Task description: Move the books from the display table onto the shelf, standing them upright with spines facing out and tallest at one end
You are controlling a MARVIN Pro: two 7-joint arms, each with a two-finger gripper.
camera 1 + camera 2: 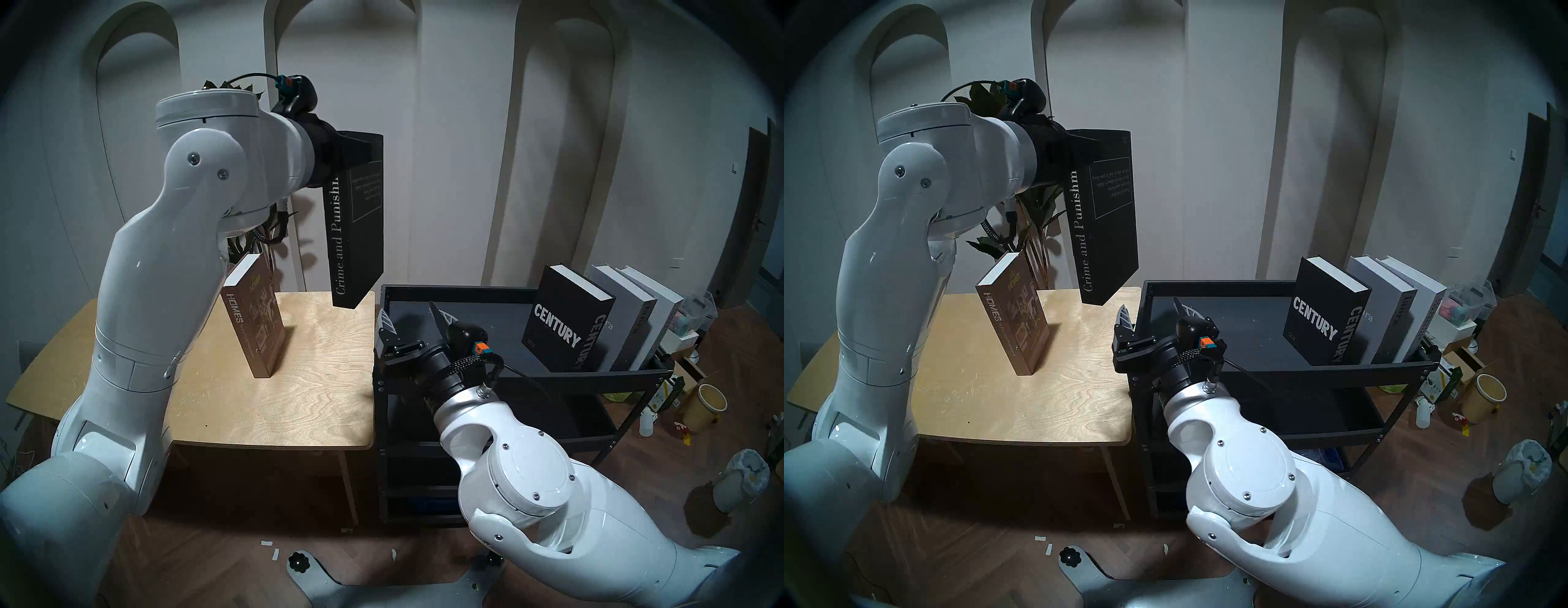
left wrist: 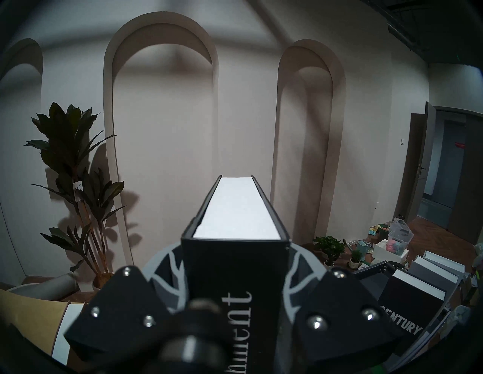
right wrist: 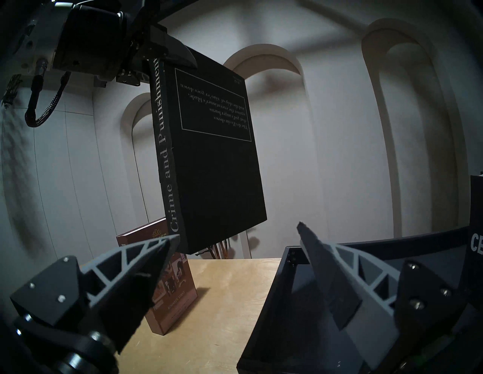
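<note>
Tall leafy plant (image 2: 75, 167) at left of the left wrist view, in front of a pale wall with arched recesses (image 2: 162, 104). Small potted plant (image 2: 329, 248), clear plastic bin (image 2: 400, 233) and dark door (image 2: 449, 167) at right. Yellow bucket (image 1: 706, 405) and lined bin (image 1: 742, 479) on wooden floor, lower right of head view.

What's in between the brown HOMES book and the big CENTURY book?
In the head views, the hanging Crime and Punishment book and the open right gripper lie between HOMES and CENTURY.
</note>
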